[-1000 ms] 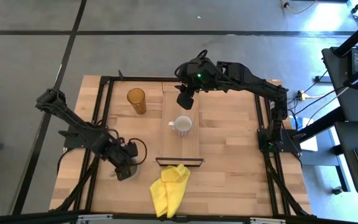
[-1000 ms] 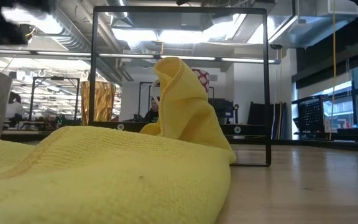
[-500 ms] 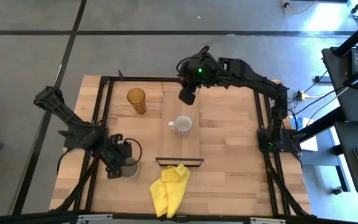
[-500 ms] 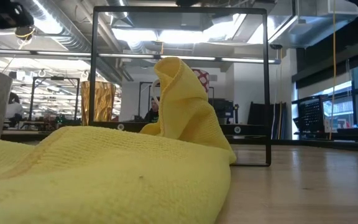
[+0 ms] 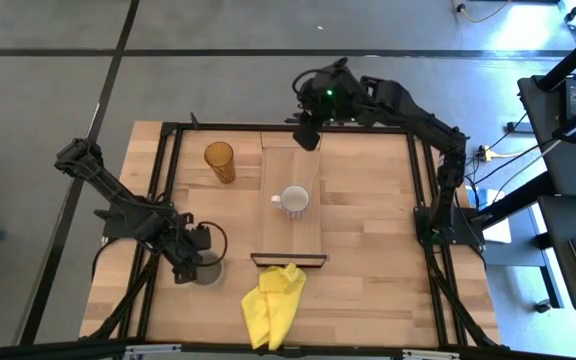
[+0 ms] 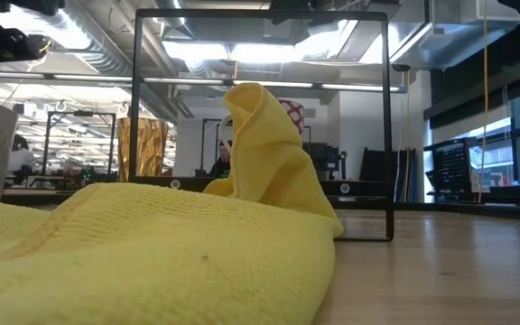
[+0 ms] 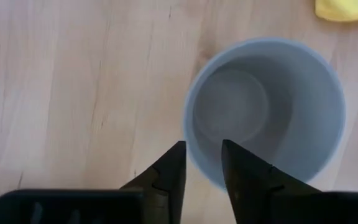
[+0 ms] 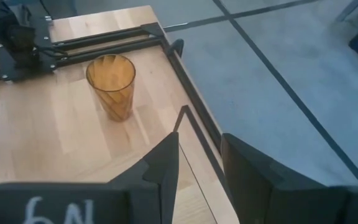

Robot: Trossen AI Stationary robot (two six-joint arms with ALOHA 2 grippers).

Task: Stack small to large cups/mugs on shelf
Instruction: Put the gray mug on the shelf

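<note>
The grey mug (image 5: pixel 208 271) stands upright on the tabletop near the left front, its mouth open in the left wrist view (image 7: pixel 272 118). My left gripper (image 5: pixel 190 262) (image 7: pixel 202 149) hovers open just above its rim, one finger over the wall's outside and one over the inside. The white mug (image 5: pixel 294 200) stands on the pale shelf plank (image 5: pixel 290 235). The amber tumbler (image 5: pixel 219 161) (image 8: pixel 112 87) stands on the table left of the plank's far end. My right gripper (image 5: pixel 308 131) (image 8: pixel 199 149) is open and holds nothing above that far end.
A crumpled yellow cloth (image 5: pixel 273 300) lies at the near edge and fills most of the low view (image 6: pixel 152 253). The shelf's dark lip (image 5: pixel 288 259) stands between the cloth and the white mug. Black frame rails (image 5: pixel 168 150) run along the table's sides.
My right gripper has drawn back from over the plank's far part toward the table's far edge, rising. My left gripper has shifted off the grey mug's top toward the table's left, uncovering the mug, then crept back toward its rim. No mug has moved.
</note>
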